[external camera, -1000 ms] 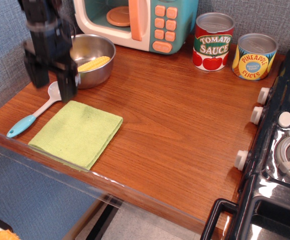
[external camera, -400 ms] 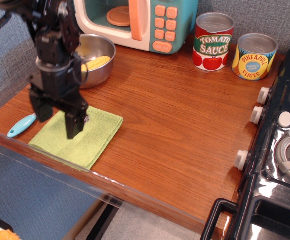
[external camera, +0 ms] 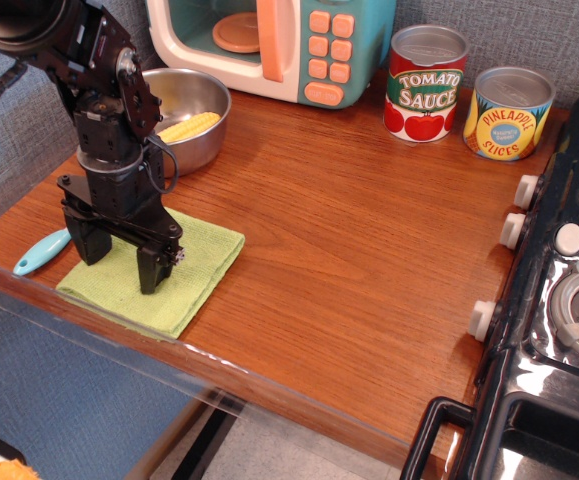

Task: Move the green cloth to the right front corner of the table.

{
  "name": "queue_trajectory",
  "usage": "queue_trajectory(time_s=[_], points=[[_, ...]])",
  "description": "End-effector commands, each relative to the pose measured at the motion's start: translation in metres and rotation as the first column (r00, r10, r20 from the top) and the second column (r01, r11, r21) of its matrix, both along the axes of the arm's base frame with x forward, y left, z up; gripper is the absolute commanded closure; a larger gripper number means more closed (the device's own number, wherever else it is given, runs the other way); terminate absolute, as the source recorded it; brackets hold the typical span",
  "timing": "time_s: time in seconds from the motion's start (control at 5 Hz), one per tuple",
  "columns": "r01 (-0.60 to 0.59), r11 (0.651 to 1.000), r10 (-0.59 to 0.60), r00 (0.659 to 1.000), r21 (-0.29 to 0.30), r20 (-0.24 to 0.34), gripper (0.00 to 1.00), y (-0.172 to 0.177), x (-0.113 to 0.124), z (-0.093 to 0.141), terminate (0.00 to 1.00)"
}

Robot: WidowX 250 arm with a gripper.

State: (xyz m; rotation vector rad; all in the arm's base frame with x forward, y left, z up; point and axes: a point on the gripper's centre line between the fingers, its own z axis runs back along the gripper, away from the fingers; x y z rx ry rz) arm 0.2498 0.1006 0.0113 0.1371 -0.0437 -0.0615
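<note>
The light lime-green folded cloth (external camera: 184, 275) lies flat at the front left of the reddish-brown wooden table (external camera: 349, 230). My black gripper (external camera: 121, 268) stands right over the cloth, pointing down. Its two fingers are spread apart, one over the cloth's left edge and one (external camera: 152, 270) near the cloth's middle. The fingertips are at or just above the cloth's surface; I cannot tell whether they touch it. Nothing is between the fingers. The arm hides the cloth's back left part.
A blue-handled spoon (external camera: 41, 251) lies left of the cloth, half hidden by the arm. A steel bowl (external camera: 191, 105) with a corn cob sits behind. A toy microwave (external camera: 279, 40), tomato sauce can (external camera: 425, 82) and pineapple can (external camera: 508, 112) line the back. A black toy stove (external camera: 559, 300) fills the right side.
The gripper moved forward from beside the bowl and came down over the cloth, lowering further in the last step. The cloth has not moved.
</note>
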Motion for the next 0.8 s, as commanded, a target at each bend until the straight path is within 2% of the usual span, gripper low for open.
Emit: queue_trajectory(time_s=[0.0,0.2,0.4,0.6], points=[[0.099,0.988,-0.095,0.994,-0.12,0.046,0.0,-0.042,-0.012,-0.01,0.0],[0.224,0.961,-0.222,0.974,-0.162,0.035,0.0,-0.091,-0.023,-0.016,0.0],[0.336,0.925,-0.337,0.941,-0.179,0.021,0.0,-0.139,-0.032,-0.012,0.0],[0.39,0.904,-0.392,0.92,-0.177,0.022,0.0,-0.181,-0.032,-0.006,0.0]])
